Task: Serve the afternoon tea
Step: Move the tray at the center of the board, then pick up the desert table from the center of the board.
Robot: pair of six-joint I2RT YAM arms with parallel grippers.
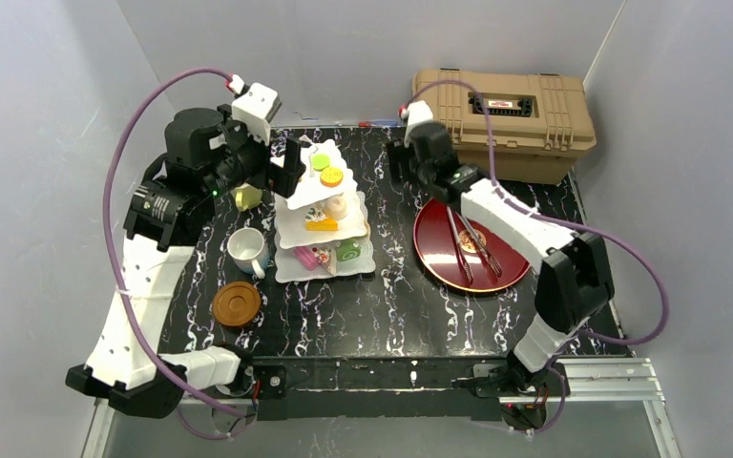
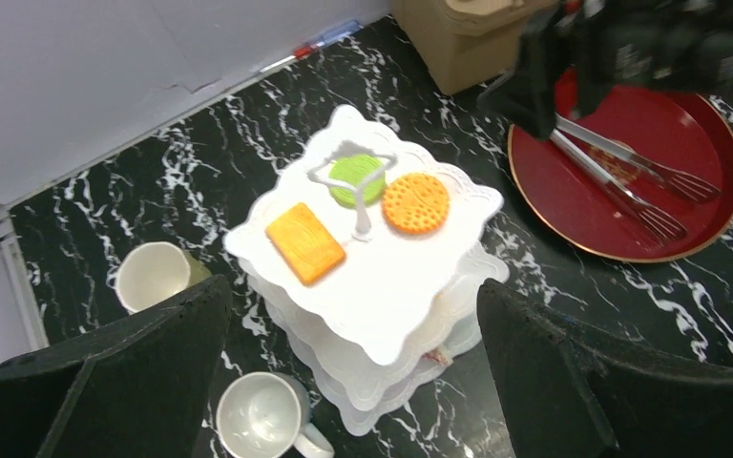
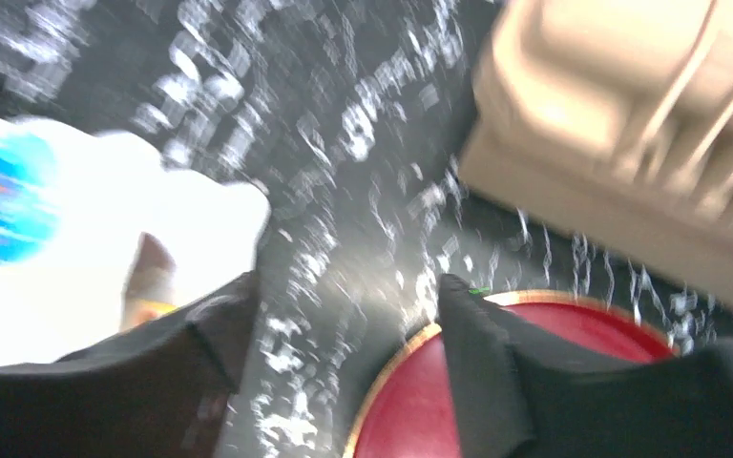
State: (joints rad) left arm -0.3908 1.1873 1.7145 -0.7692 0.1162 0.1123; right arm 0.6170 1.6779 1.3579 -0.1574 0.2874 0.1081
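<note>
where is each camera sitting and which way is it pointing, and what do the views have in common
top external: fixed above and behind the bases, looking down on the table; the left arm and right arm both show.
left wrist: over the cake stand, looking down on its top tier; the left gripper, open, frames the bottom.
right wrist: low, blurred, facing the tan case; the right gripper shows at the bottom.
shared: all three show the red tray.
</note>
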